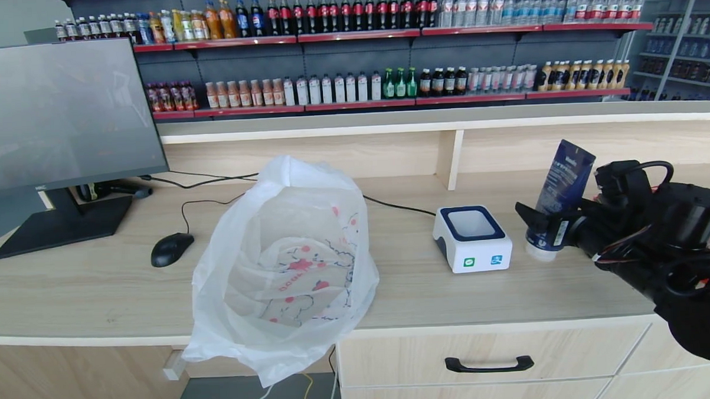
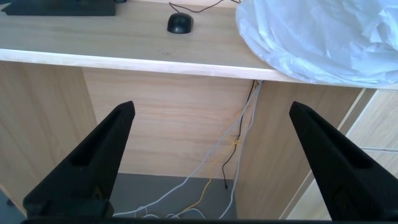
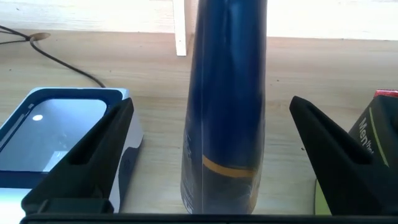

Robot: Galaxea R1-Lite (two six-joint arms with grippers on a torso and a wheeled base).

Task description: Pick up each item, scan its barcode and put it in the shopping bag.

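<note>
You are at the very start, as far as you can judge: the translucent white plastic shopping bag with red print [image 1: 286, 255] stands open on the pale wooden counter [image 1: 98, 291] and nothing can be made out inside it, so every item looks unscanned and unbagged. The first one, a tall dark blue squeeze tube [image 1: 564, 177], stands cap-down on the counter just to the right of the white box scanner with the dark blue rim [image 1: 471, 237], with a clear gap between them. Your right gripper [image 3: 210, 112] straddles the tube's lower part with its jaws spread wide; the right wrist view shows space on both sides, so it grips nothing yet. Closing, lifting, scanning and bagging all remain, and at least one more packet [image 3: 373, 137] waits beside the tube. Your left gripper [image 2: 211, 109] is just off the counter's front edge, also wide open and empty.
</note>
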